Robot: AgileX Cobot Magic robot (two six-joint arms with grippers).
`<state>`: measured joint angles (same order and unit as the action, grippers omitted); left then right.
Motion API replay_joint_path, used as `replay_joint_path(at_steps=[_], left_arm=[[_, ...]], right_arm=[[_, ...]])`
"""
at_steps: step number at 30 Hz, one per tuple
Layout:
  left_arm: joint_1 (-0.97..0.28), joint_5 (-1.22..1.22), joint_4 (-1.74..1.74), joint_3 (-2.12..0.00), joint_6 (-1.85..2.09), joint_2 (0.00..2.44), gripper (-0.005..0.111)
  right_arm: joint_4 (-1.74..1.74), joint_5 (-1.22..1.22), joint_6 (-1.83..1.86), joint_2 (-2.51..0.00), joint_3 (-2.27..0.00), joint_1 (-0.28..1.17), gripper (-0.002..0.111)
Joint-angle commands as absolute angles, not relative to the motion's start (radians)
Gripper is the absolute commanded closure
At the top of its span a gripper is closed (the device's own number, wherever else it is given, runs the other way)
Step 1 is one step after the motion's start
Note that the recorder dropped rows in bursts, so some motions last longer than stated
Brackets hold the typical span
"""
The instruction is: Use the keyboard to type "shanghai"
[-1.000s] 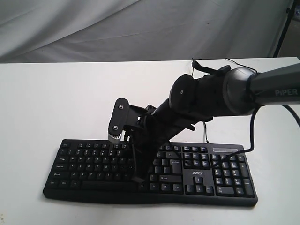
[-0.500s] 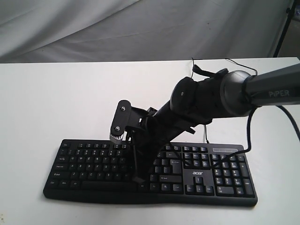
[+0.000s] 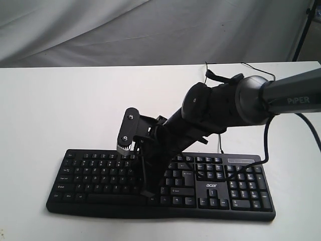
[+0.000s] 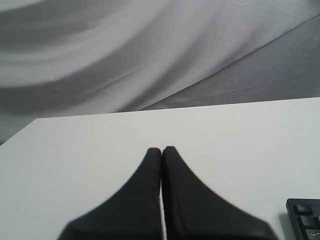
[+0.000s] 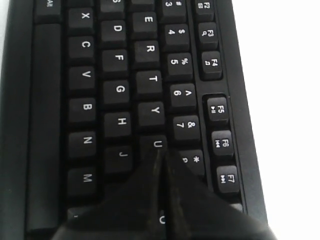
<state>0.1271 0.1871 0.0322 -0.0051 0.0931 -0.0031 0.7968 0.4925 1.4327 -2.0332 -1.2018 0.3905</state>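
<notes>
**Left to right:** The left arm's fingers (image 4: pixel 154 156) hang clenched tip to tip, holding nothing, above bare white surface (image 4: pixel 75 150). Only a corner of the keyboard is near them, and they look parked, out of the work.

The keyboard (image 3: pixel 95 178), black and full-width, lies along the near side of the surface with its number pad at the right end.

The right arm (image 3: pixel 220 103) reaches in from the right, slopes down over the keyboard's right half and ends at the middle of the letter field. There the right arm's fingers (image 5: pixel 151 172) are pressed together into one narrow point, grasping nothing.

From the wrist camera that point sits at the edge of the U key (image 5: pixel 157 143), just beside the J key (image 5: pixel 121 155) and near the H key (image 5: pixel 121 121). The I key is hidden beneath the fingers. Whether any key is pressed down at this instant cannot be told.

The letter being sought is probably the H or the I of "shanghai". To strike it cleanly, the clenched tip should be centred over that one legend, not over the seam between neighbouring caps. It should come straight down, press briefly and lift clear before any sideways travel, so no letter repeats and no neighbour is dragged. The bulky wrist should ride high above the keys it overhangs.
</notes>
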Motion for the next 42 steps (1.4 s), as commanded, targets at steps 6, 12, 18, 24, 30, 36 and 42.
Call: replay_joint_path(at_steps=[6, 12, 18, 24, 30, 36, 42], left_arm=[[0.123, 0.183, 0.032, 0.0, 0.09, 0.0, 0.106], [0.123, 0.183, 0.032, 0.0, 0.09, 0.0, 0.106], [0.123, 0.183, 0.032, 0.0, 0.09, 0.0, 0.106], [0.123, 0.183, 0.032, 0.0, 0.09, 0.0, 0.106], [0.123, 0.183, 0.032, 0.0, 0.09, 0.0, 0.106], [0.123, 0.183, 0.032, 0.0, 0.09, 0.0, 0.106], [0.123, 0.183, 0.032, 0.0, 0.09, 0.0, 0.106]], right_arm=[[0.802, 0.509, 1.45, -2.031, -1.2, 0.384, 0.108], [0.802, 0.509, 1.45, -2.032, -1.2, 0.384, 0.108], [0.818, 0.501, 1.462, -2.058, -1.2, 0.38, 0.108], [0.814, 0.512, 1.461, -2.031, -1.2, 0.38, 0.108], [0.814, 0.515, 1.461, -2.011, -1.2, 0.38, 0.108], [0.814, 0.515, 1.461, -2.011, -1.2, 0.38, 0.108], [0.814, 0.515, 1.461, -2.011, -1.2, 0.38, 0.108]])
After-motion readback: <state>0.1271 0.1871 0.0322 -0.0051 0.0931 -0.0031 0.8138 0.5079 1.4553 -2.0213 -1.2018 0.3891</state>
